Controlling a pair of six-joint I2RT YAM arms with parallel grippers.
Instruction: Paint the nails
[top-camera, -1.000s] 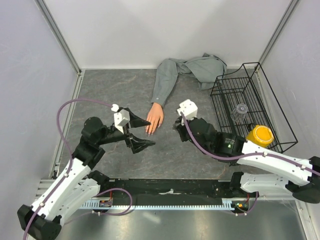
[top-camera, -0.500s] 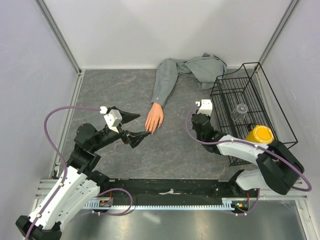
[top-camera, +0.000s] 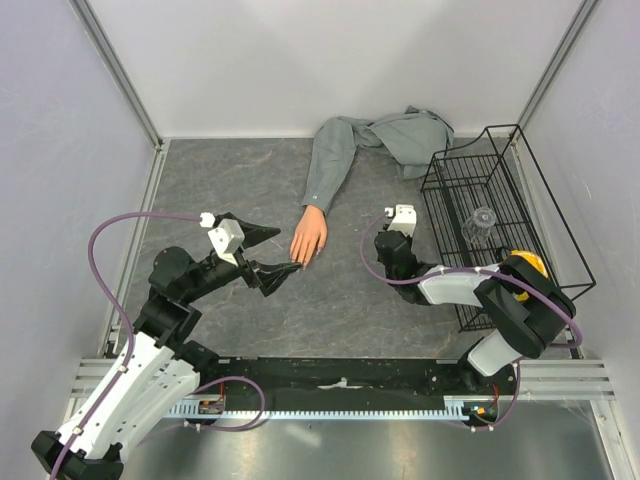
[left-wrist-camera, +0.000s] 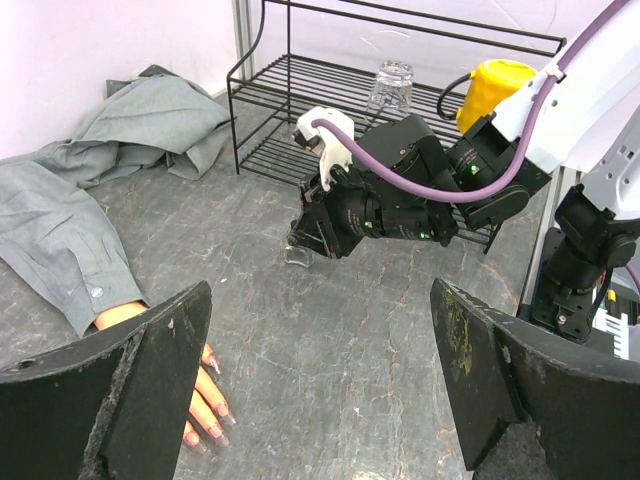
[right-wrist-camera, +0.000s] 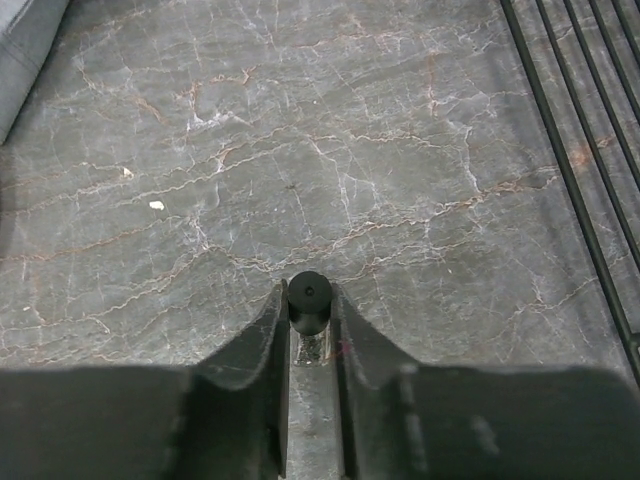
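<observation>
The peach mannequin hand (top-camera: 308, 240) lies palm down mid-table, in a grey shirt sleeve (top-camera: 330, 165). Its pinkish nails (left-wrist-camera: 214, 431) show at the lower left of the left wrist view, partly behind my left finger. My left gripper (top-camera: 288, 249) hovers just left of the fingertips, wide open and holding nothing (left-wrist-camera: 320, 330). My right gripper (top-camera: 383, 243) is low over the table to the right of the hand. Its fingertips (right-wrist-camera: 310, 295) hug the black cap of a small bottle (right-wrist-camera: 310, 301), whose clear base (left-wrist-camera: 299, 252) stands on the table.
A black wire rack (top-camera: 430, 172) stands at the right with a clear glass (top-camera: 482, 222) inside and a yellow object (top-camera: 520, 268) at its near end. The shirt's bunched cloth (top-camera: 410, 135) lies against the back wall.
My right arm swung from beside the hand to the right and came down with the bottle to the table. My left gripper pulled back slightly and stays wide open.
</observation>
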